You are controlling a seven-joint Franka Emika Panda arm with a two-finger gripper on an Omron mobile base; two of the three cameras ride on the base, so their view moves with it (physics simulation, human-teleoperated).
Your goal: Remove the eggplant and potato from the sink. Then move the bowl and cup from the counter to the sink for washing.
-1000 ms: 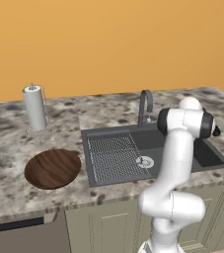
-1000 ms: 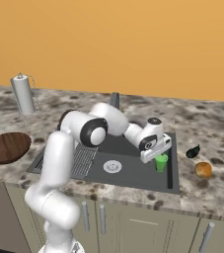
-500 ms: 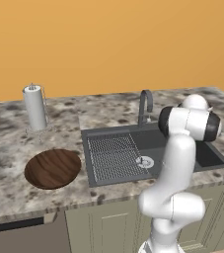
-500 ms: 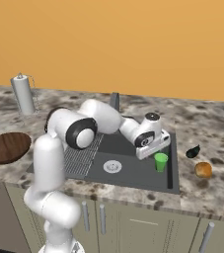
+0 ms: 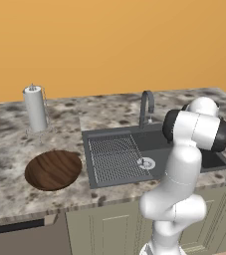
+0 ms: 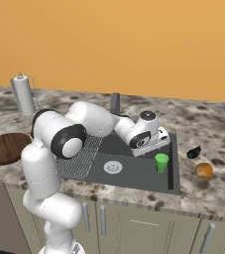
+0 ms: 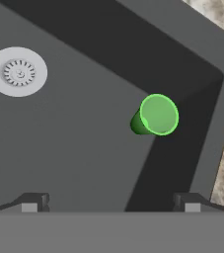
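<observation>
Claw wide open, empty, hung over the sink. Cup stood upright on the basin floor just below and ahead of claw, untouched. Drain off to the claw's other side. Eggplant and potato lay on the table beyond the cup. Bowl sat far to the left, past the grid, near towel roll.

The gripper now sits higher above the cup, which stands apart below its fingertips.
</observation>
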